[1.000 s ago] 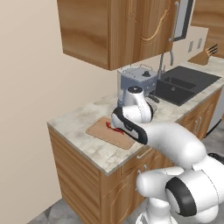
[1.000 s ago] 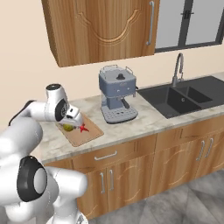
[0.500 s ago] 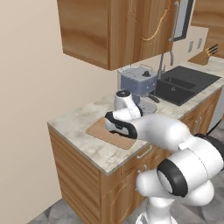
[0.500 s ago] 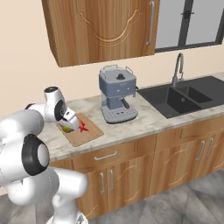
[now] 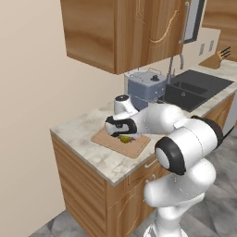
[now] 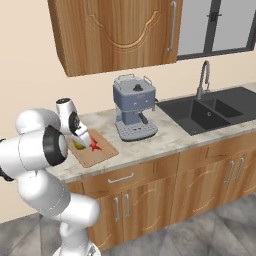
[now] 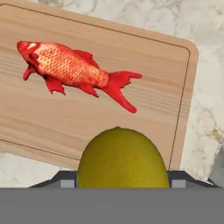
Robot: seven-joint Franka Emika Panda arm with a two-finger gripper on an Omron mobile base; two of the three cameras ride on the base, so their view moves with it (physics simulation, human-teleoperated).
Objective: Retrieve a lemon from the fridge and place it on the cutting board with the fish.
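My gripper (image 7: 122, 180) is shut on the yellow-green lemon (image 7: 122, 157) and holds it just above the near part of the wooden cutting board (image 7: 148, 105). The red-orange fish (image 7: 72, 70) lies flat on the board, beyond the lemon and apart from it. From the right base camera, the gripper (image 6: 81, 143) points down over the cutting board (image 6: 100, 152), with the lemon (image 6: 79, 145) beside the fish (image 6: 94, 145). The left base camera shows the lemon (image 5: 124, 138) under the hand, low over the cutting board (image 5: 115, 142). The fridge is out of view.
A blue-grey coffee machine (image 6: 134, 107) stands on the speckled counter to the right of the board. Further right is the dark double sink (image 6: 210, 112) with its faucet. Wooden wall cabinets (image 6: 115, 30) hang overhead. A knife block (image 5: 217, 59) sits far back.
The hand has come down and towards the left end of the counter with the lemon in it, and now hangs low over the board. The fish and the board have not moved.
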